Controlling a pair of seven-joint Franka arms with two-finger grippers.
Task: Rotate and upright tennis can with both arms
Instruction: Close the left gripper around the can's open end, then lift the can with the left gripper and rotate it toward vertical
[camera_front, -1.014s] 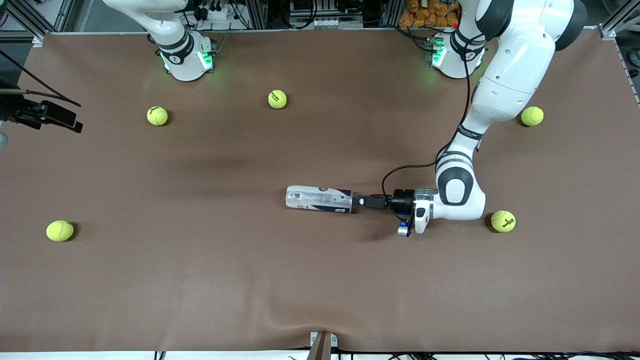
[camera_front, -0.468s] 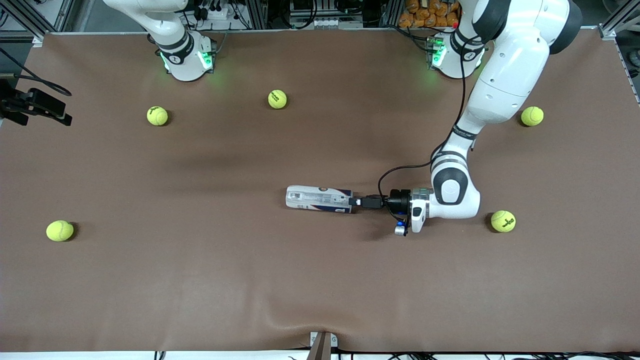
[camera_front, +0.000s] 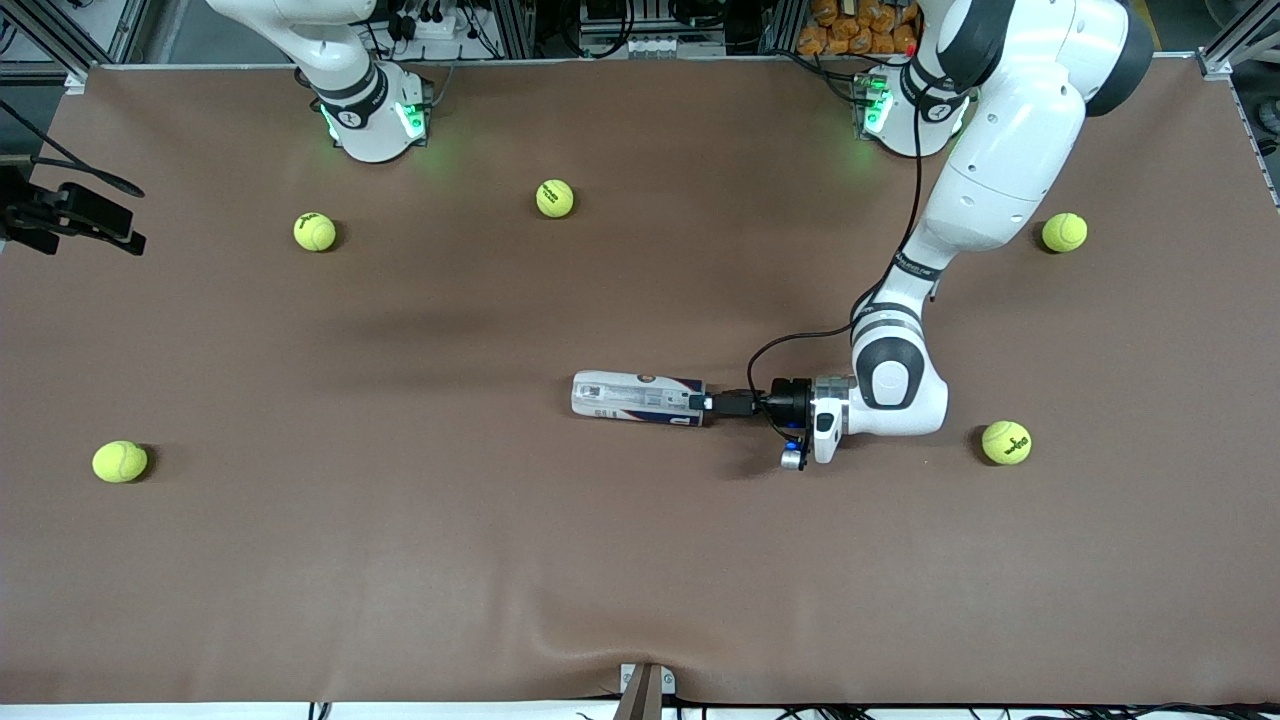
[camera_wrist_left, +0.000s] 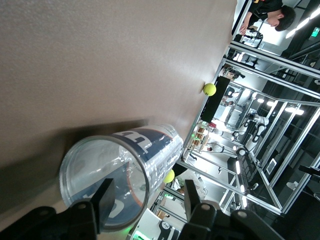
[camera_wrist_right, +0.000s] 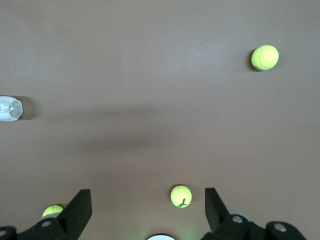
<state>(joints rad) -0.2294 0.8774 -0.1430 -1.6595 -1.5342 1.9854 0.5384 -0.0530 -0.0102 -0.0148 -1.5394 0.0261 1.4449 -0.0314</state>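
Brown worktop (camera_front: 400, 560), wide and bare low in the frame, with the tennis can (camera_front: 638, 398) lying on its side at centre, nothing visible inside the clear shell. Left pincer (camera_front: 712, 403) at the can's open silver rim, fingers (camera_wrist_left: 106, 196) apart, one reaching into the mouth. Right pincer (camera_wrist_right: 148, 210) spread wide, held high at the upper-left edge.
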